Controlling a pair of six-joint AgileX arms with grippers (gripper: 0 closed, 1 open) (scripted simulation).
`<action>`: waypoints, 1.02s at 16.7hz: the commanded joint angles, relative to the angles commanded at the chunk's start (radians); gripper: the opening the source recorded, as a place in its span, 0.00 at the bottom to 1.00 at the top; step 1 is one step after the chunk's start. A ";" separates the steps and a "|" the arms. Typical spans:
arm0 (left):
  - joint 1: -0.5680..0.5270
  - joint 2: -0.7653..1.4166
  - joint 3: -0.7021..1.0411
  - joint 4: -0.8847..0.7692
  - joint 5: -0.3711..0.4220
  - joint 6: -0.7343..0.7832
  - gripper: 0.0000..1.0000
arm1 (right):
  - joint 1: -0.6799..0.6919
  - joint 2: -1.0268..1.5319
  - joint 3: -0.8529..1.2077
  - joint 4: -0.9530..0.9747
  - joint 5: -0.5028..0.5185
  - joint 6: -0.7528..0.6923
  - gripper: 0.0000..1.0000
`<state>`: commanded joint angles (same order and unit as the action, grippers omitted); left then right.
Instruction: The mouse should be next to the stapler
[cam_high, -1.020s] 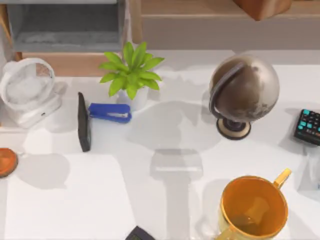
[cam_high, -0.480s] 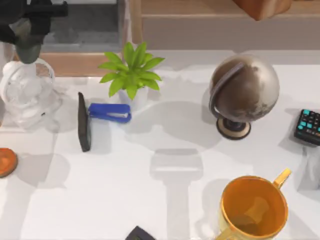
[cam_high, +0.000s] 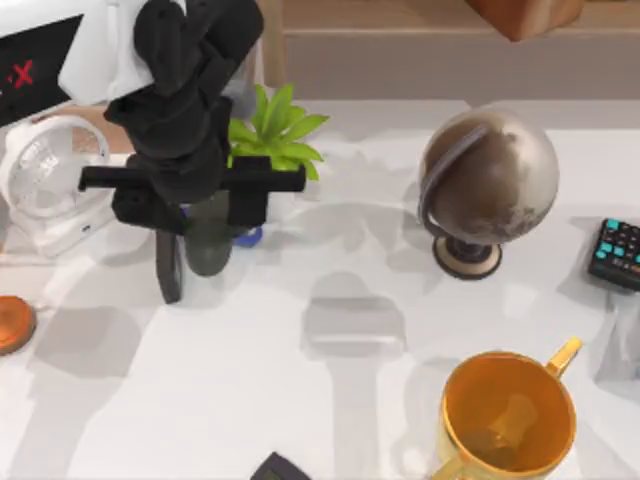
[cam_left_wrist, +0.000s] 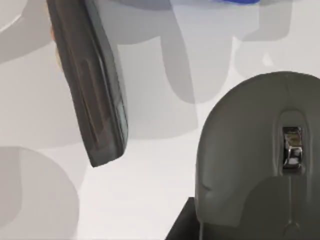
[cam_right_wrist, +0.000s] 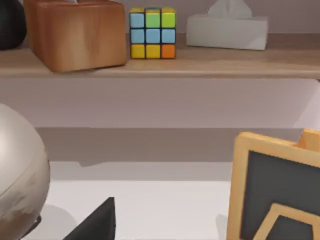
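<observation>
- At the far left we count one white fan (cam_high: 50, 180) and one copper-coloured disc (cam_high: 12, 325), neither part of the job.
- Next comes one dark flat slab (cam_high: 168, 270) lying on the table.
- Just right of it our left gripper (cam_high: 208, 215) hangs over the table, closed round the one mouse (cam_high: 208, 242), which it holds clear of the surface.
- The one blue stapler (cam_high: 251, 236) lies just behind the mouse, mostly under the arm, in front of the one plant (cam_high: 275, 135).
- We judge the step to be the placing: lower the mouse next to the stapler without nudging it or the slab, then let go.
- Further right stand one globe (cam_high: 487, 180) and one orange mug (cam_high: 510, 410).
- Our right arm sits idle at the right.
</observation>
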<state>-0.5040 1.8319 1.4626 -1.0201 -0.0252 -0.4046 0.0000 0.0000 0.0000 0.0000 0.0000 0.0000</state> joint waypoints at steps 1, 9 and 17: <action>-0.038 -0.005 -0.045 0.021 -0.003 -0.038 0.00 | 0.000 0.000 0.000 0.000 0.000 0.000 1.00; -0.231 -0.012 -0.284 0.166 -0.043 -0.276 0.00 | 0.000 0.000 0.000 0.000 0.000 0.000 1.00; -0.239 -0.010 -0.299 0.179 -0.049 -0.296 0.00 | 0.000 0.000 0.000 0.000 0.000 0.000 1.00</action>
<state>-0.7429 1.8215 1.1636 -0.8415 -0.0740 -0.7008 0.0000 0.0000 0.0000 0.0000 0.0000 0.0000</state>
